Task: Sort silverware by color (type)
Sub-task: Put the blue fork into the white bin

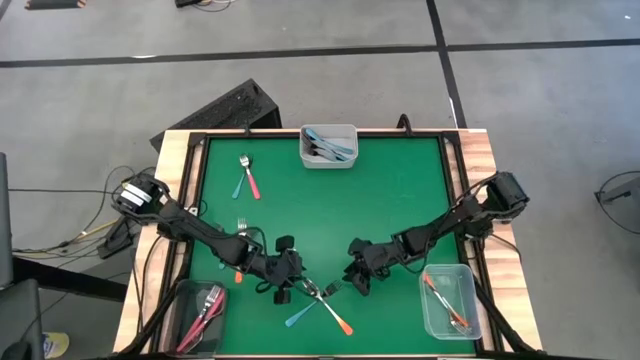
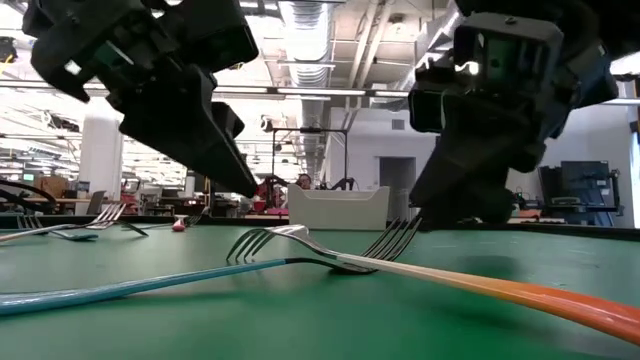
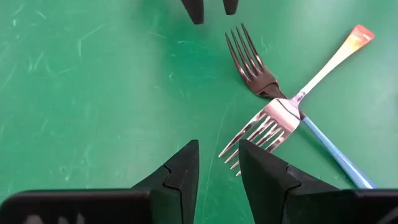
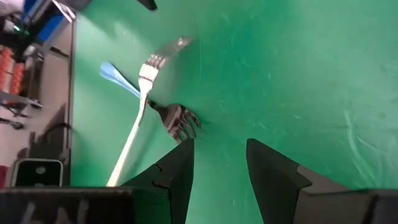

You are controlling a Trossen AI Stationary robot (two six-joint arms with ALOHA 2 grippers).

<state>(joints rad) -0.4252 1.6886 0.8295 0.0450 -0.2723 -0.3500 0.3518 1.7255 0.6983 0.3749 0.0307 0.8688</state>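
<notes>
Two forks lie crossed on the green table near its front edge. The orange-handled fork [image 1: 338, 320] rests across the neck of the blue-handled fork [image 1: 298, 317]. My left gripper [image 3: 217, 163] stands open just left of the crossing, with the orange fork's tines [image 3: 255, 134] right in front of its fingers. My right gripper [image 4: 219, 155] stands open just right of the crossing, close to the blue fork's tines [image 4: 181, 123]. Neither gripper has anything between its fingers. In the low view both hang low over the forks' heads [image 2: 330, 250].
A white container [image 1: 306, 150] with blue forks stands at the far edge. Another [image 1: 178, 322] with pink forks stands near left, and a third [image 1: 462, 320] with orange forks near right. Loose forks lie at the far left [image 1: 247, 176] and by the left arm [image 1: 240, 232].
</notes>
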